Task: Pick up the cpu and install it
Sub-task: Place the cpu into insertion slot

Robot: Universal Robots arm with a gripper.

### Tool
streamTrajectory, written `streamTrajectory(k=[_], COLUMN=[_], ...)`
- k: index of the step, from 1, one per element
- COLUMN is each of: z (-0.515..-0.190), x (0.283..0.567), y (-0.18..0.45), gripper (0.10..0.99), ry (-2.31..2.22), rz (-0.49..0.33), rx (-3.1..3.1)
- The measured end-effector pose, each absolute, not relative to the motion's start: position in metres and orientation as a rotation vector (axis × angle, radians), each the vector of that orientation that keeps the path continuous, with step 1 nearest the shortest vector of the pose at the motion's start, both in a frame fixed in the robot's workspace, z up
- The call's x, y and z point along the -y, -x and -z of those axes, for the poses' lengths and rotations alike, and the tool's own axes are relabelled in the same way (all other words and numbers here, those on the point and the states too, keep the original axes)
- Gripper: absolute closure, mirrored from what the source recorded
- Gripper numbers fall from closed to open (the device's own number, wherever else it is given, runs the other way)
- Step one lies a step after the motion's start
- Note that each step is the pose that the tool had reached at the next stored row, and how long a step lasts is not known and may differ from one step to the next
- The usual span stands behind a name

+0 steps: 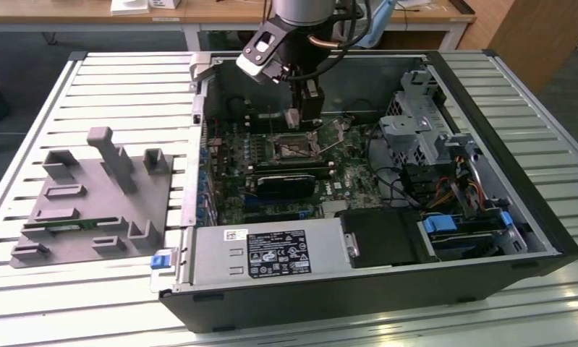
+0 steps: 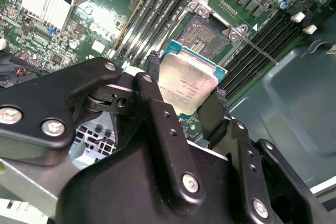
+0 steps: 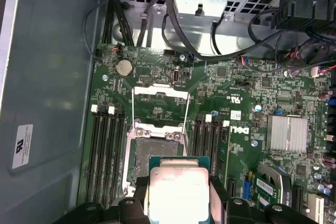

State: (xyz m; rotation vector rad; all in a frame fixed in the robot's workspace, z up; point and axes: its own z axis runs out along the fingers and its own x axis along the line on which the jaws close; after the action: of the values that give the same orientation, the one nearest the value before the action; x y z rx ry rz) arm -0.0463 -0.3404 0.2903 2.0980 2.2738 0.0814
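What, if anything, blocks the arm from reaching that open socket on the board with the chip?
Likely yes; nothing seems to block it. The socket lies uncovered, its metal frame flipped back, and the cpu, clamped between the fingers, hangs close over it.

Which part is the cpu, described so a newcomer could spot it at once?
Inside the open black metal computer case, find the green motherboard and its empty square metal-framed socket. Near it, the robot's black hand grips the cpu: a small flat square chip, set apart by its shiny silver top.
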Motion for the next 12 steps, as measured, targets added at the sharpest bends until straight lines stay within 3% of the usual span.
streamTrajectory(k=[12], z=[-0.277], x=[0.330], y=[0.046], gripper=[0.545], ry=[-2.108], rz=[-0.079], rx=[-2.263])
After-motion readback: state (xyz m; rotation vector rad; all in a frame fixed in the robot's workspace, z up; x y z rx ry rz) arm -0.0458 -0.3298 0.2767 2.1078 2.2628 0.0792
